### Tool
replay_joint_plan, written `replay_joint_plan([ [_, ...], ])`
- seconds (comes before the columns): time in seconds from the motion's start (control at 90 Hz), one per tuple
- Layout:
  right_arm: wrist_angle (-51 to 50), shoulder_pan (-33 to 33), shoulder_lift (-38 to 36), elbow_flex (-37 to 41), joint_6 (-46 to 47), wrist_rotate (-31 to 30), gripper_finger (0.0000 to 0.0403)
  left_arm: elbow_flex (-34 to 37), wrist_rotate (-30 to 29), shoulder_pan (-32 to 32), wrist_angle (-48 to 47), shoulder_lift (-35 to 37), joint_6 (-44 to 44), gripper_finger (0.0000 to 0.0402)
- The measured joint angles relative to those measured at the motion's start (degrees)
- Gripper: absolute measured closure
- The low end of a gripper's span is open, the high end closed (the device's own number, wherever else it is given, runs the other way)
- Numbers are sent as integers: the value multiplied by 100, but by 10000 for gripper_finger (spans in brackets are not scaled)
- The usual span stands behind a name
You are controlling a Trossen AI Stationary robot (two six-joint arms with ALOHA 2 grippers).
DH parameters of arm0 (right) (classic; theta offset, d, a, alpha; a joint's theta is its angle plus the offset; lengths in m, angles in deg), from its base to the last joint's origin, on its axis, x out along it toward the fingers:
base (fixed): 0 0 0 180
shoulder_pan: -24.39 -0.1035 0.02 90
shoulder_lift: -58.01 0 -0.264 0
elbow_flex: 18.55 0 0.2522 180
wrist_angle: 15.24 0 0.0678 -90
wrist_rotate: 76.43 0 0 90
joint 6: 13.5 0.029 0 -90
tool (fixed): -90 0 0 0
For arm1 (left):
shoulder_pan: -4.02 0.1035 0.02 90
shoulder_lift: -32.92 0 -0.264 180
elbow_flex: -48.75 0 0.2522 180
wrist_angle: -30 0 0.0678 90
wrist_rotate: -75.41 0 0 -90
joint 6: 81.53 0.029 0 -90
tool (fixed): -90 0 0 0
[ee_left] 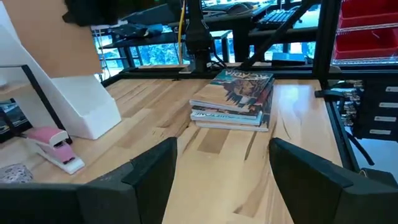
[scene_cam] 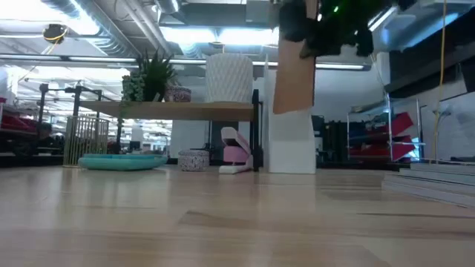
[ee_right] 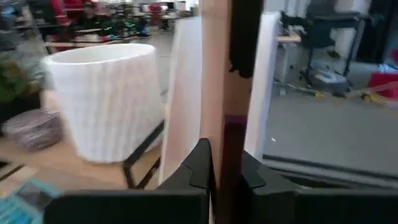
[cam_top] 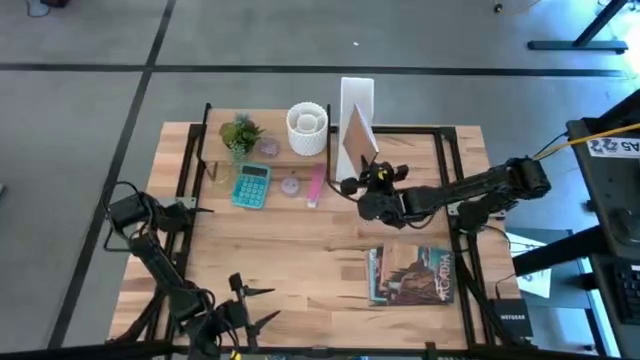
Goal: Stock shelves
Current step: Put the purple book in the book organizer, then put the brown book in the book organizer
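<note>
The shelves point(cam_top: 262, 152) are seen at the far side of the tabletop point(cam_top: 300, 250), left of centre in the high view, as a light-wood board on thin black posts. On the board a small green plant point(cam_top: 240, 134), a small round dish point(cam_top: 269, 148) and a white textured pot point(cam_top: 307, 129) are carried. Under and in front of the board a teal calculator point(cam_top: 251, 185), a small round patterned object point(cam_top: 290, 185) and a pink stapler point(cam_top: 316, 185) are laid on the tabletop. Just beside the right end of the shelves a tall white file box point(cam_top: 356, 100) is stood.

The right hand point(cam_top: 360, 183) is held in the air near the file box and the right end of the shelves, and its fingers are pinched on a thin tan book point(cam_top: 358, 140), which is kept upright and edge-on above the tabletop. In the low view the book point(scene_cam: 294, 74) is seen hanging in front of the file box point(scene_cam: 291, 144), its lower edge level with the shelf board.

The left hand point(cam_top: 252, 305) is parked at the near left of the tabletop with its fingers spread and nothing between them. A stack of books point(cam_top: 412, 274) is laid flat at the near right.
</note>
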State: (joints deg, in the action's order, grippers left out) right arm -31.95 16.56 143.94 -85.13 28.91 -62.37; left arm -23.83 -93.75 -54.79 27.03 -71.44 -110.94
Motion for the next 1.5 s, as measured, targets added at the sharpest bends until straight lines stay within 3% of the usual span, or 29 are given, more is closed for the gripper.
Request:
replay_joint_plan([
  [0.278,772,506,907,0,234,189,403,2,189,75,-32,0,8,164],
  [0.622,1395,761,1596,-1,234,958,377,2,213,85,-35,0,70,164],
  [0.8,1528,746,1595,-9,2,1059,338,2,215,118,-34,0,70,164],
  [0.978,1815,759,1595,-7,-296,1402,267,2,216,122,-35,0,67,164],
  [1.189,2008,705,1219,-7,-1284,1857,193,2,272,122,-37,0,28,164],
  [1.5,1982,274,208,-7,-2801,2124,159,2,270,122,-32,0,22,164],
])
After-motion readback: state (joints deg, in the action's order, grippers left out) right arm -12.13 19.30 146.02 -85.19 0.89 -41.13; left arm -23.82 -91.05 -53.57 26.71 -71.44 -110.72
